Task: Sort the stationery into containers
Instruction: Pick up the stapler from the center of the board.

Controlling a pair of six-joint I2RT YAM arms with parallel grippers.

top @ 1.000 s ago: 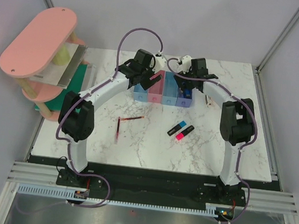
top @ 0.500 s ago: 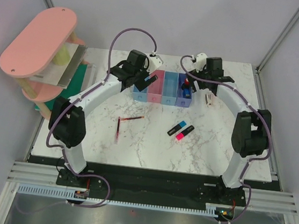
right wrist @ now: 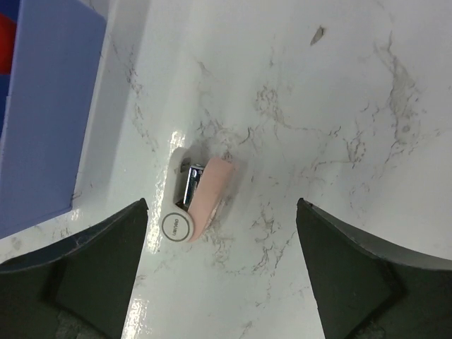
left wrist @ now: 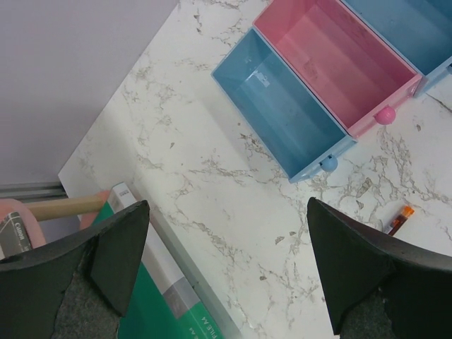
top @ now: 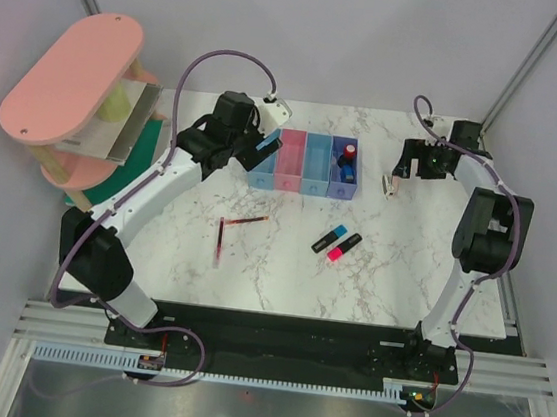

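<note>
The beige piece (right wrist: pixel 210 189) lay flat on the surface (top: pixel 282 269) just right of the bins (top: pixel 292 155), close to the purple end one but not touching it. It showed a shiny metal strip along one side and a round white cap at one end. The right hand (right wrist: pixel 221 208) hung over it, fingers wide apart with nothing gripped, and the piece lay roughly lengthwise in the gap. It looked small, light and rigid, so it would likely skid or spin on the smooth marble if one finger met it first. Metal and cap looked slick, so the safer hold seemed to be across the beige body's long sides at mid-length, low to the surface. The left hand (left wrist: pixel 227 212), likewise spread and empty, hovered off the left end of the bins. Pens (top: pixel 242 222) and highlighters (top: pixel 337 241) lay in front of the bins.
</note>
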